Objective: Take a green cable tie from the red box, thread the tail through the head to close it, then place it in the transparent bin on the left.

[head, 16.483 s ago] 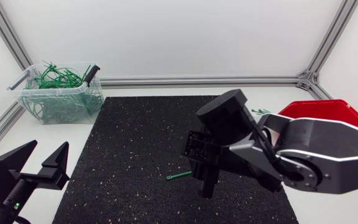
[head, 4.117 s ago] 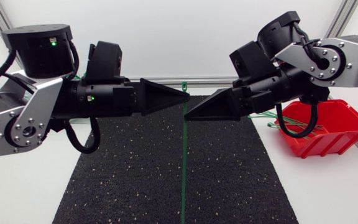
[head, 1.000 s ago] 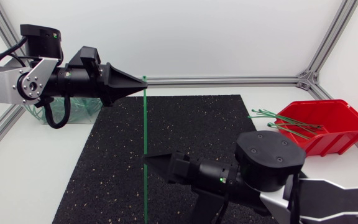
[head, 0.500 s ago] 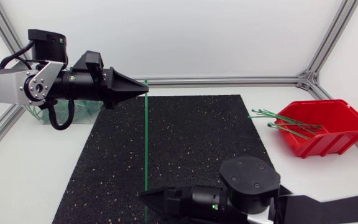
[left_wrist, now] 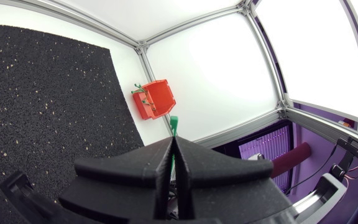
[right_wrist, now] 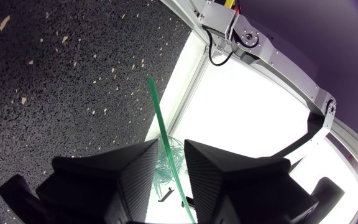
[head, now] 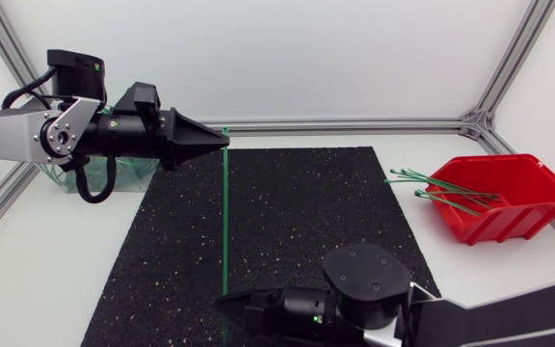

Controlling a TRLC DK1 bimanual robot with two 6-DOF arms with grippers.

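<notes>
Our left tool (head: 222,142) is pressed together on one end of the green cable tie (head: 224,222), which runs straight from its tip toward our right tool (head: 229,303). That tool's fingers are spread, and the tie's tail passes between them. The red box (head: 494,198) sits well apart from both.

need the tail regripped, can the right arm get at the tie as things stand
Probably yes: the tie runs between the right arm's open jaws, its other end pinched in the left arm's jaws; nothing blocks it.
</notes>
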